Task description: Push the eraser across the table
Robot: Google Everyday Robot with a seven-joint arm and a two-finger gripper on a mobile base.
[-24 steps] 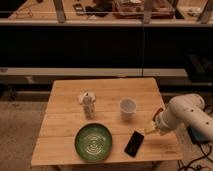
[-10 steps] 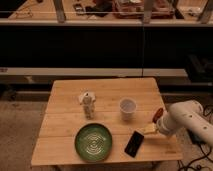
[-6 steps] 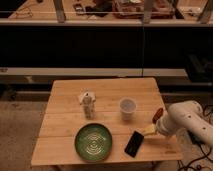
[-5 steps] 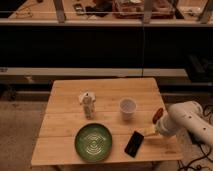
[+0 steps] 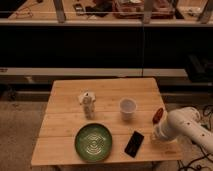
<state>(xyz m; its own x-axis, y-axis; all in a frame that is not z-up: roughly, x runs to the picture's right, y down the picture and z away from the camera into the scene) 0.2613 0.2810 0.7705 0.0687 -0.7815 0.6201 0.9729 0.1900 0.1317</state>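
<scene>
I'm holding gripper [image 5: 152, 136] lower right, fingers closed on nothing, just beside flat black rectangular eraser [image 5: 134, 143], on light wooden planked bench [image 5: 65, 107]

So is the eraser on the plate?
No, the eraser lies on the table between the plate and the gripper near the right edge.

The table [image 5: 110, 90] bore a green plate [image 5: 93, 142] at seven o'clock, the eraser [image 5: 134, 144] at five, a cup [image 5: 128, 107] at two, with the gripper [image 5: 153, 134] at its four-o'clock edge

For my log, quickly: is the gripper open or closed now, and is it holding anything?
Gripper: closed, nothing seen in it, low at the right edge of the table, just right of the eraser.
</scene>
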